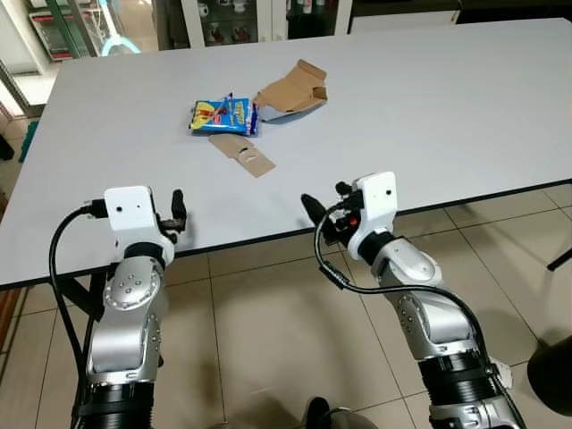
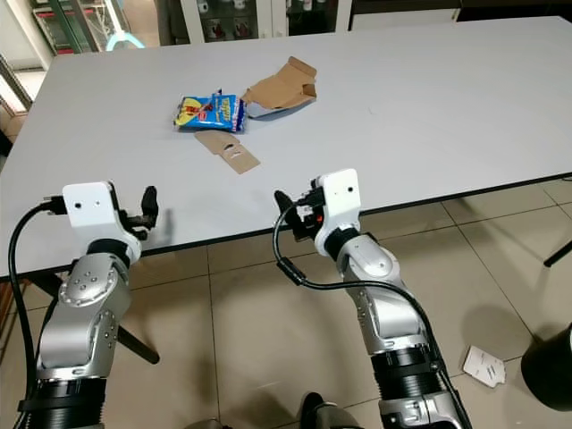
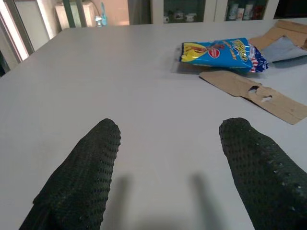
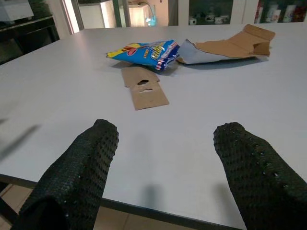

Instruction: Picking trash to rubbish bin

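A blue and yellow snack bag lies on the pale grey table, toward the far middle. A flat brown cardboard piece rests just in front of it, and a torn cardboard box lies beside the bag on its right. My left gripper is open and hovers over the table's near edge, well short of the bag. Also open, my right gripper is level with the near edge, pointing at the cardboard piece and the bag. Neither gripper holds anything.
The table's dark front edge runs across just ahead of both wrists. A white paper scrap lies on the tiled floor at the right, next to a dark round object. Cabinets stand behind the table.
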{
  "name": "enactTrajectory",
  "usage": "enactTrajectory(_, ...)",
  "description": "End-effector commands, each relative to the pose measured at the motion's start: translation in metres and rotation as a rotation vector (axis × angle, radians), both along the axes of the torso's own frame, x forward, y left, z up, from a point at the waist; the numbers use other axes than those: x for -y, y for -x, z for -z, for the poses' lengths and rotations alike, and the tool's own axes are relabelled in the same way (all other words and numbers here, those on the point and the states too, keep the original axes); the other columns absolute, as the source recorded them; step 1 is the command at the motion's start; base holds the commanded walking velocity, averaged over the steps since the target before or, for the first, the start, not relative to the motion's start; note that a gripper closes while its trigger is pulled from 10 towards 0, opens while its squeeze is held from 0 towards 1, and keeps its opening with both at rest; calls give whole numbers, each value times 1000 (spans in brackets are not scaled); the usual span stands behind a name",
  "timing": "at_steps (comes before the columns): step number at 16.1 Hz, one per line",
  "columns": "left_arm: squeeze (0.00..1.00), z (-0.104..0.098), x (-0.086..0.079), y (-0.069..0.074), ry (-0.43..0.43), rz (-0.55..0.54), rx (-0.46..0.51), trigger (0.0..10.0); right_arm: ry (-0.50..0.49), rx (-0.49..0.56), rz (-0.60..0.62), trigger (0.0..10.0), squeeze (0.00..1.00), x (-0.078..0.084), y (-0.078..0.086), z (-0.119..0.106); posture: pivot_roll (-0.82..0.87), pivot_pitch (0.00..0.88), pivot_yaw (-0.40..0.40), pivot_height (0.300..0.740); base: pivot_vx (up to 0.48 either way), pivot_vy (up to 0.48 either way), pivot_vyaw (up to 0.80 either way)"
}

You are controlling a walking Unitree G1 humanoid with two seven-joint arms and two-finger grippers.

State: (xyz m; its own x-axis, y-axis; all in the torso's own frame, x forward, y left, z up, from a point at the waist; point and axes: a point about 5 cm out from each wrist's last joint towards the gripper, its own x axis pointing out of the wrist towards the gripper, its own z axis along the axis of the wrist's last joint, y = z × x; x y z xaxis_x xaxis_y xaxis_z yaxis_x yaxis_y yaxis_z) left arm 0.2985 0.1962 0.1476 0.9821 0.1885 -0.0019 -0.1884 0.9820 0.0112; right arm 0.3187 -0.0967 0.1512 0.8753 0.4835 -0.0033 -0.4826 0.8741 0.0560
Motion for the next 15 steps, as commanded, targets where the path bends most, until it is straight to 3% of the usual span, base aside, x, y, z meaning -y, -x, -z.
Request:
enactTrajectory(1, 0, -2, -1, 3, 7, -8, 17, 10000, 3, 0, 1, 10000, 0, 1, 2, -1, -102, 116, 24, 740, 0, -311, 0)
enactTrajectory(15, 0, 1, -2, 3, 24, -7, 4, 10000, 8, -8, 3, 10000, 0, 2, 3, 1, -103, 118, 27, 740, 0, -337, 0)
